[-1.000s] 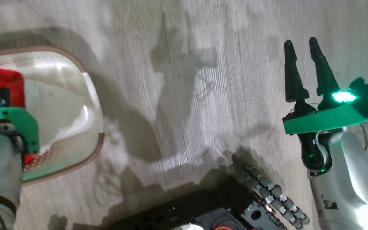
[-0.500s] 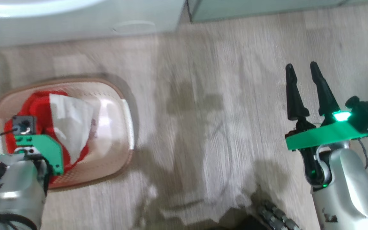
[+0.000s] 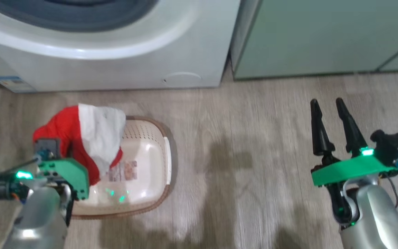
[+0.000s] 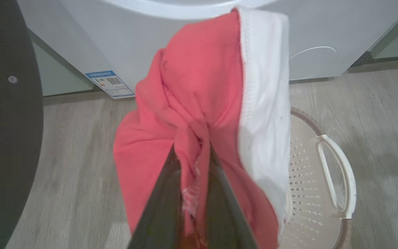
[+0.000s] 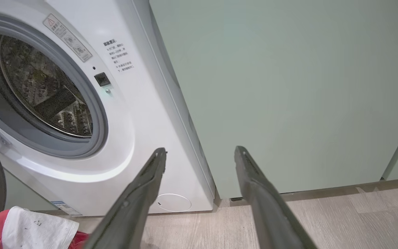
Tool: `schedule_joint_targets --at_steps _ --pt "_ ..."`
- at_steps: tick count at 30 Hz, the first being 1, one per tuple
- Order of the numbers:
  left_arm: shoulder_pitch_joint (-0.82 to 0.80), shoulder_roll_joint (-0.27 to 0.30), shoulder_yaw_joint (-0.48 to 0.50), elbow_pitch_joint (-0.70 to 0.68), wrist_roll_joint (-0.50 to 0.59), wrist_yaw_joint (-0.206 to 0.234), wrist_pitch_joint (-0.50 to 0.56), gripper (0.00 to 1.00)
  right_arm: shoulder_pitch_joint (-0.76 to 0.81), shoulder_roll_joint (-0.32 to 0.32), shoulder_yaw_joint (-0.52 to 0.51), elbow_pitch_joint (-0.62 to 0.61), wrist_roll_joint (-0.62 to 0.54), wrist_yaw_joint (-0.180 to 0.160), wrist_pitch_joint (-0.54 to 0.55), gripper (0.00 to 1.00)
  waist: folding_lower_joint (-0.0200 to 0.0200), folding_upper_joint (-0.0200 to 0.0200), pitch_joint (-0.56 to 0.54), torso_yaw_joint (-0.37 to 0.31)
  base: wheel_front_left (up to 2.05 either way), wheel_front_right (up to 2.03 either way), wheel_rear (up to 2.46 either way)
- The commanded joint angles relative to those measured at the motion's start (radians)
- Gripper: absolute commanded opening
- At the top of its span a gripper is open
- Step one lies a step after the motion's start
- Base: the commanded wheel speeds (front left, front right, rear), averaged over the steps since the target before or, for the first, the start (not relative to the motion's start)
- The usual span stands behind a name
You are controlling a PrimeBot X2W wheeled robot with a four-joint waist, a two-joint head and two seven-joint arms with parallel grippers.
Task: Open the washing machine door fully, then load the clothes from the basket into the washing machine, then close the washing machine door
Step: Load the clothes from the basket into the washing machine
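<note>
One garment hangs in a bundle from the left gripper (image 4: 192, 148), whose two dark fingers are pinched nearly together on a twisted fold of its red cloth (image 3: 54, 129). The white part (image 4: 264, 103) is not between the fingers. It is a panel sewn to the red cloth's right side and rides along. One pinch is likely enough to carry the whole garment, as the white piece is stitched on and cannot slide off.

The red cloth is bright and soft, gathered into deep folds at the grip. The white one is thin, with a stitched seam along the edge where the two meet, and a few small dark specks.

The bundle sits above the far left corner of the basket (image 3: 147, 180), partly past its brown rim. The basket stands on the wood-look floor (image 3: 237, 138) just before the washing machine (image 3: 116, 65). Its bare cream bottom and label (image 3: 124, 171) show, so it seems emptied.

The grey-ringed drum mouth (image 5: 43, 93) stands open and dark. A broad black shape at the left wrist view's left edge is probably the door (image 4: 9, 138), swung aside.

The right gripper (image 3: 326, 101) holds nothing, its fingers spread wide. It waits well off to the right, before the pale green cabinet (image 3: 323, 38), probably to keep the path to the drum free.
</note>
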State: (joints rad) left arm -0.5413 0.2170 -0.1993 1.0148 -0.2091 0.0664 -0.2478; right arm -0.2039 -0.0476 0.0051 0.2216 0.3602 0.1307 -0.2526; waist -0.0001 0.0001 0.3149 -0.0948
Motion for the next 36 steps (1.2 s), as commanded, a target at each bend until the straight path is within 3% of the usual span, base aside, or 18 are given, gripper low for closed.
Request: schedule_joint_targets --at_steps 1,13,24,36 --pt "-0.002 0.023 0.031 -0.032 0.007 0.012 -0.014 0.0 0.012 -0.005 0.019 -0.026 -0.009 0.0 -0.009 1.0 0.0001 -0.0001 -0.04 0.026 0.0 0.0 0.0" --pt "0.176 -0.022 0.072 -0.34 0.043 0.002 -0.014 0.0 0.075 -0.004 0.014 -0.013 -0.02 0.0 -0.009 1.0 0.0001 -0.0001 -0.175 0.053 0.0 0.0 0.0" --pt "0.367 -0.095 0.12 -0.67 0.089 -0.044 -0.014 0.0 0.143 -0.004 -0.009 -0.007 -0.029 0.0 -0.009 1.0 0.0001 -0.0001 -0.293 0.084 0.0 0.0 0.0" --pt "0.474 -0.158 0.157 -0.877 0.087 -0.108 -0.014 0.0 0.182 -0.003 -0.038 -0.023 -0.042 0.0 -0.009 1.0 0.0001 -0.0001 -0.332 0.107 0.0 0.0 0.0"
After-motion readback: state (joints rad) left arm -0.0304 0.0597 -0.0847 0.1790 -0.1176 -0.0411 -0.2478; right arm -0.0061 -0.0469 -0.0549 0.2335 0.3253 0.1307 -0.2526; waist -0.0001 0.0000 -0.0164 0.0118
